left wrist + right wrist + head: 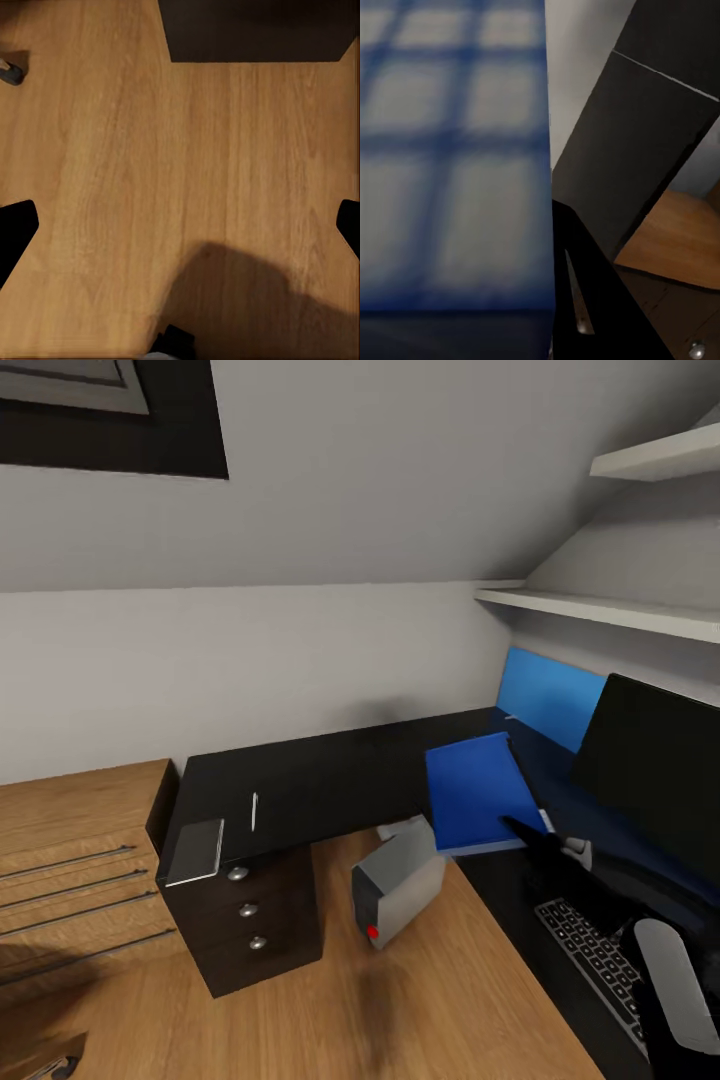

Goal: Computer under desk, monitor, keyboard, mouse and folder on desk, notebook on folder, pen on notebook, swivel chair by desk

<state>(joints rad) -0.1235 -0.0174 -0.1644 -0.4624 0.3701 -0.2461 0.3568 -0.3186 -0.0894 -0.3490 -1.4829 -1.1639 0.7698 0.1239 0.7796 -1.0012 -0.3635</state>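
The right arm [680,1000] is glossy black with a rounded light-grey panel.

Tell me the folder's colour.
Bright blue; the folder shows best in the head view, held at the right gripper.

Sloped attic corner, wood below and pale plaster above.

Light wooden chest [70,840] at the left edge, thin dark handle bars across its drawer fronts. Warm plank floor [330,1000] spread underfoot, soft shadows falling over it; same floor [150,165] seen close from the left wrist view. Plain white wall [300,650] behind, meeting a slanted grey ceiling [400,470]. Dark-framed skylight [110,410] cut into the slope, top left. Two white shelves at the right, lower one [600,612] long and running along the wall, upper one [660,455] shorter. Bright blue panel [550,695] upright against the wall under the lower shelf.
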